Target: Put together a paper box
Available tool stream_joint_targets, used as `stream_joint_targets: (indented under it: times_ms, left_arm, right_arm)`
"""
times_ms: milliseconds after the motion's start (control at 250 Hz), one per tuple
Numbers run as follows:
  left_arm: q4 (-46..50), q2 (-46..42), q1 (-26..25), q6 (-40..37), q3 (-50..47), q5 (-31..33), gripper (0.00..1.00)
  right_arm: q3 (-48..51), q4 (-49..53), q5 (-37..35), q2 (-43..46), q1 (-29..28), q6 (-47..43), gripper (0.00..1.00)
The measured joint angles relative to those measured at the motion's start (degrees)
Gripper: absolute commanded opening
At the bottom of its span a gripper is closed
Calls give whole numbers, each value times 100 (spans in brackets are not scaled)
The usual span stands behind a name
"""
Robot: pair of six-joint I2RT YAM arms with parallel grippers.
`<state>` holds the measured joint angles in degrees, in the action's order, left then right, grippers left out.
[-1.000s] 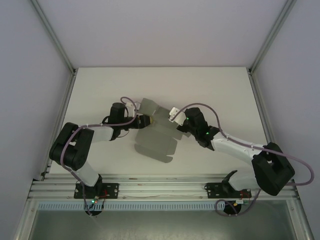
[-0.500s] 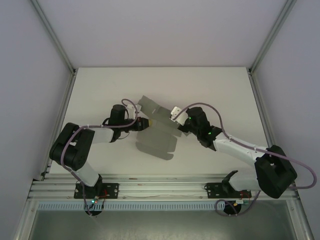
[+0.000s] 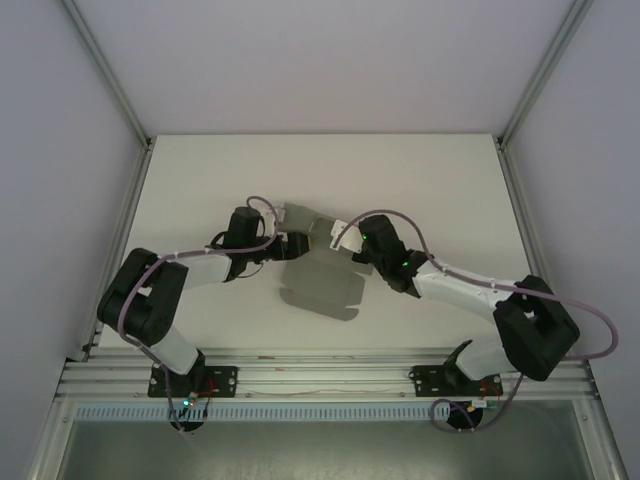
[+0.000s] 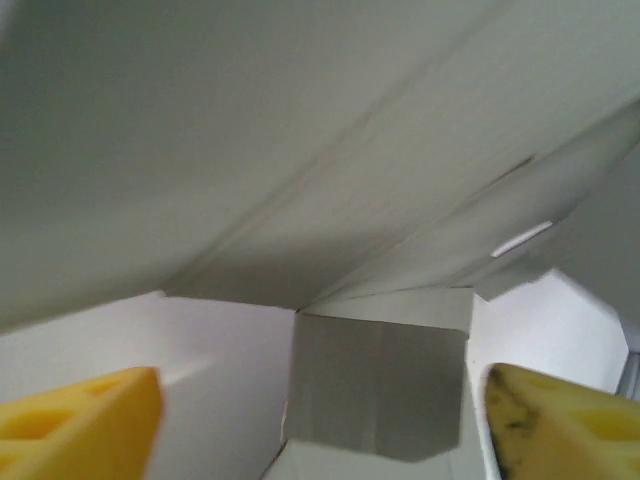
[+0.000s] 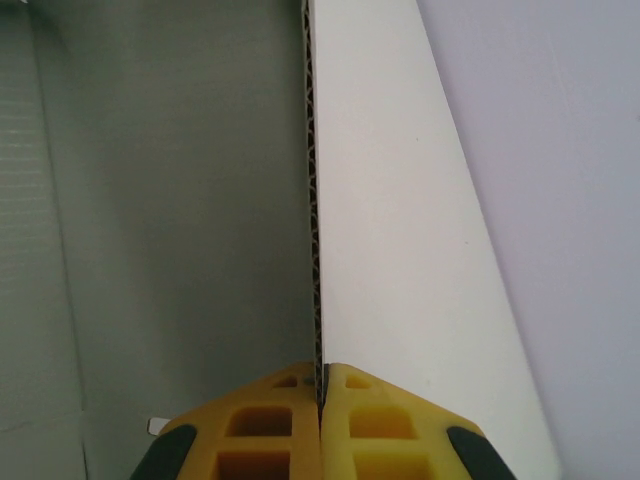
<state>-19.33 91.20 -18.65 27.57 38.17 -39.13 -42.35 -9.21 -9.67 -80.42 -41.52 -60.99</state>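
The paper box (image 3: 318,282) is a grey die-cut cardboard sheet lying mid-table, its far part folded upward. My right gripper (image 3: 341,238) is shut on a raised panel. In the right wrist view that panel (image 5: 370,200) runs edge-on from the closed yellow fingertips (image 5: 322,385), grey on its left face and white on its right. My left gripper (image 3: 291,243) sits at the sheet's far-left edge. Its yellow fingers (image 4: 78,420) stand wide apart, open, with a small grey flap (image 4: 378,385) between them and larger panels (image 4: 300,150) overhead.
The white table (image 3: 200,180) is walled by grey side panels with aluminium posts. An aluminium rail (image 3: 320,375) with both arm bases runs along the near edge. Purple cables loop over both arms.
My right gripper has swung left toward the left gripper, its already raised panel shifting slightly with it. The sheet has shifted slightly right, and the left gripper has edged right with it.
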Motion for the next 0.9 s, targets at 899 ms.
stream_joint_targets:
  times_ms: [899]
  left_arm:
    - [927,1270,1145,-389,1759,1248,77]
  right_arm:
    - [577,-3873,-1329,-1563,-409,-2988,0]
